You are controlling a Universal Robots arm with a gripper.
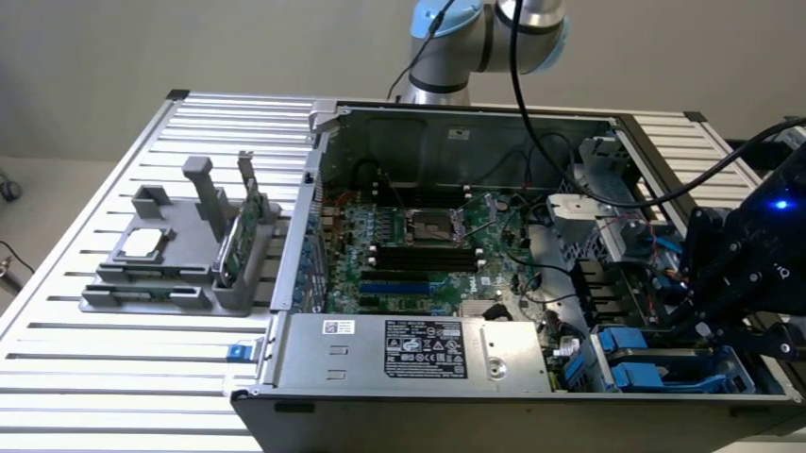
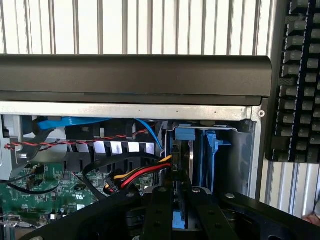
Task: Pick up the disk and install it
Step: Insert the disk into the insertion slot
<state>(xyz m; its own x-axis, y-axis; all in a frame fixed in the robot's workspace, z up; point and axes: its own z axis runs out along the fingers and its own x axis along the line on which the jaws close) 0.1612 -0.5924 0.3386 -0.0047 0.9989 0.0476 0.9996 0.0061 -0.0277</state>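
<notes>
The black two-fingered pincer [image 2: 181, 220] clamps a cable's black connector beside the blue drive bay; the disk is rigid, heavy, shock-sensitive, best held by the frame.

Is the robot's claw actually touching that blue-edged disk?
Not touching. In the wrist view the gripper has its black fingers closed against both sides of a cable connector, beside the computer case's corner bay.

Lab: robot arm [image 1: 485, 38], opened computer [image 1: 428, 245]
</notes>
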